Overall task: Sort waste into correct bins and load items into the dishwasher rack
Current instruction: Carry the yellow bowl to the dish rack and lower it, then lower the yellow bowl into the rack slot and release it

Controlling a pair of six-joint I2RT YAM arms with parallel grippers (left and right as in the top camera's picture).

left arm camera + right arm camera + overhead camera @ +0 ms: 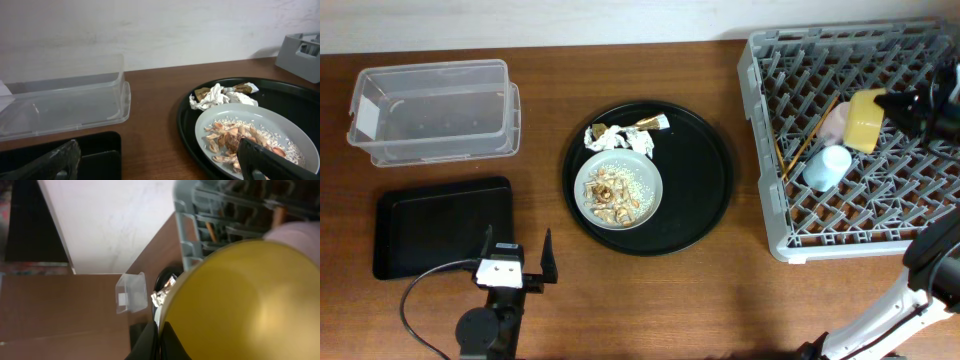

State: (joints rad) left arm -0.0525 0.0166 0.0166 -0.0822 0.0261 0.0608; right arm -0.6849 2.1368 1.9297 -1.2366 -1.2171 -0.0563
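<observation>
The bowl (865, 118) stood tilted on edge over the middle of the rack (757, 140). Its rim was pinched in the right gripper (898, 108), whose wrist reached in from the right edge. The pink cup (833, 122), blue cup (827, 167) and chopsticks (805, 135) lay just beside the bowl. The left gripper (518, 252) hung low between the black tray (430, 225) and the round tray (705, 190). Its jaws were spread wide and pointed toward the far wall.
</observation>
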